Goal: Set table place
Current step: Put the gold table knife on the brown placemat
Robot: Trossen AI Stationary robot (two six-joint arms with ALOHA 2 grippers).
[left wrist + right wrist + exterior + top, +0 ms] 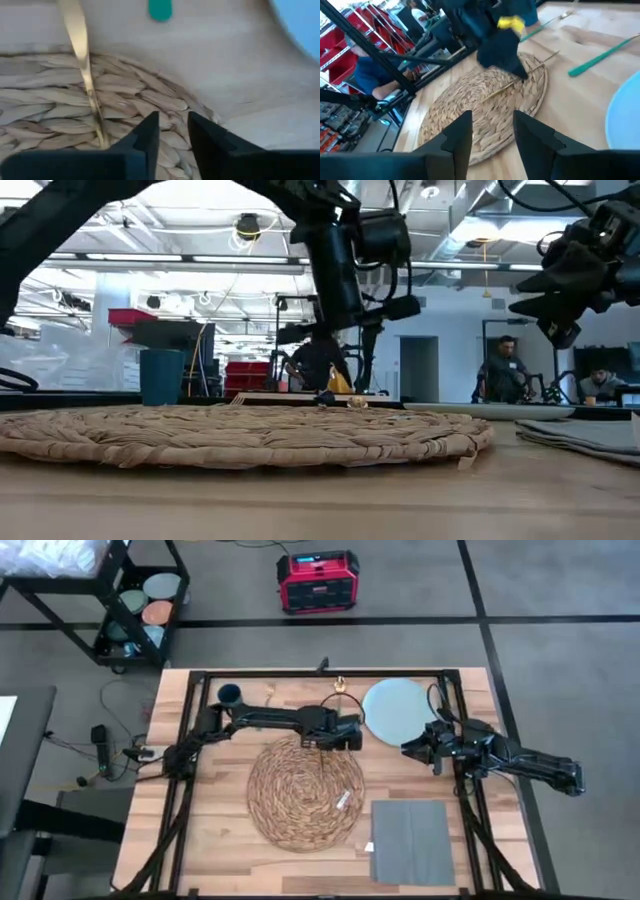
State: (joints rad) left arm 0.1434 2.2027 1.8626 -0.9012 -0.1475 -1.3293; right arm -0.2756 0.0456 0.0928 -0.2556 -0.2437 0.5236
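**High view: left gripper at mat's far edge, right gripper beside plate**

High view: table point(215, 830) of light planks with black frame. Round woven mat point(305, 792) sits mid-table. Pale blue plate point(396, 710) lies at the far side, right of centre, apart from the mat. Grey napkin point(410, 841) lies flat at the near right, just beside the mat. Small dark blue cup point(229, 693) stands at the far left. Thin cutlery piece point(340, 690) lies near the far edge between cup and plate, too small to identify.

Left gripper point(347, 738) reaches across over the mat's far rim, between mat and plate. Left wrist view: its fingers point(150, 135) sit a small gap apart, nothing between them, just above the weave; a gold-coloured cutlery stem point(82, 60) crosses the mat edge beside them, and a green handle tip point(160, 9) lies on the wood beyond.

Right gripper point(418, 751) hangs just off the plate's near-right edge, raised above the table in the low view. Right wrist view: fingers point(457, 135) spread apart, empty, facing the mat; a green-handled piece point(602, 55) lies on bare wood near the plate rim point(625, 115).

Black cart point(110, 600) and red box point(318, 582) stand on the floor past the table. People show in the room behind in the low view.
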